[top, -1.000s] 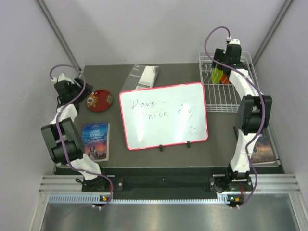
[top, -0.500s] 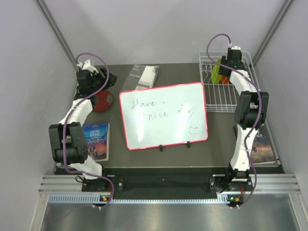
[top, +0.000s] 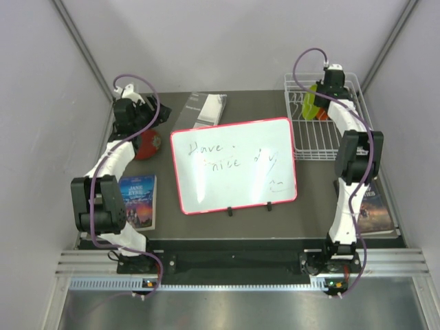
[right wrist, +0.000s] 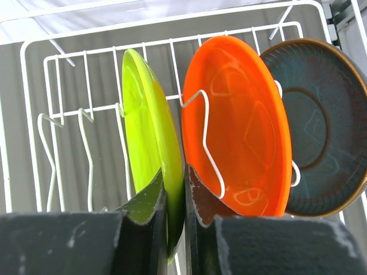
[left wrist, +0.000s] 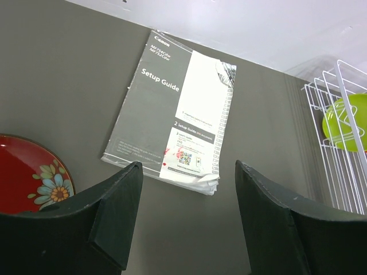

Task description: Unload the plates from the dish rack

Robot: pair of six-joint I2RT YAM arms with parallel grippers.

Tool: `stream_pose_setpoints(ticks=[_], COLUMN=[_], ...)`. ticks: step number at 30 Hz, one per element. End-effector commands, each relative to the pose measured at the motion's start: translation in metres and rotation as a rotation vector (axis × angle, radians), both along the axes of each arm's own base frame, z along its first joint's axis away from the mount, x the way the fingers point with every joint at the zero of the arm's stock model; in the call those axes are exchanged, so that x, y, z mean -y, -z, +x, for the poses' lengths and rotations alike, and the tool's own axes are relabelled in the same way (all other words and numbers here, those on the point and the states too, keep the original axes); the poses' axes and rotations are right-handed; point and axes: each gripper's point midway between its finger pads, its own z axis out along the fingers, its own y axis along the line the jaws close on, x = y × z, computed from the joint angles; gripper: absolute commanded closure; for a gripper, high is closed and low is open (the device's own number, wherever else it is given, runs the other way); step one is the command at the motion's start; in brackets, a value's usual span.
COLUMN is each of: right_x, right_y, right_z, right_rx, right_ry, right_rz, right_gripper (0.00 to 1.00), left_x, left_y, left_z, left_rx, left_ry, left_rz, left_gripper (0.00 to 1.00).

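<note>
**Lime plate (right wrist: 146, 143) pinched at its rim by the right gripper (right wrist: 175, 186)**
Stood on edge in the dish rack (top: 320, 141), it is seen rising to 12 o'clock from the closed jaws; the left gripper (left wrist: 187, 192) is held agape, empty.

whiteboard (top: 234, 165) centre; setup guide (left wrist: 172, 114) behind; jane eyre book (top: 137, 201) left; second book (top: 381, 213) right.
</note>
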Motion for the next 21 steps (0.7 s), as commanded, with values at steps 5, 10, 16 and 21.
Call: stream_pose_setpoints(ticks=[5, 10, 16, 21], right_x=[-0.016, -0.018, -0.018, -0.058], right_y=[-0.099, -0.164, -0.209, -0.243], right_z=[0.006, -0.014, -0.041, -0.059], right_rx=[0.273, 0.422, 0.512, 0.574], right_ry=[0.052, 0.21, 0.291, 0.113], right_rz=[-0.09, -0.264, -0.288, -0.142], right_gripper=[1.0, 1.0, 1.0, 1.0], left_x=[-0.002, -0.006, -0.006, 0.003], left_y=[-0.027, -0.024, -0.021, -0.031], left_z=[0.011, 0.013, 0.013, 0.016], left_rx=[0.079, 0.063, 0.058, 0.101], left_ry=[-0.004, -0.031, -0.028, 0.018], left_rz=[0.031, 0.058, 0.064, 0.027], left_gripper=[0.3, 0.28, 0.22, 0.21])
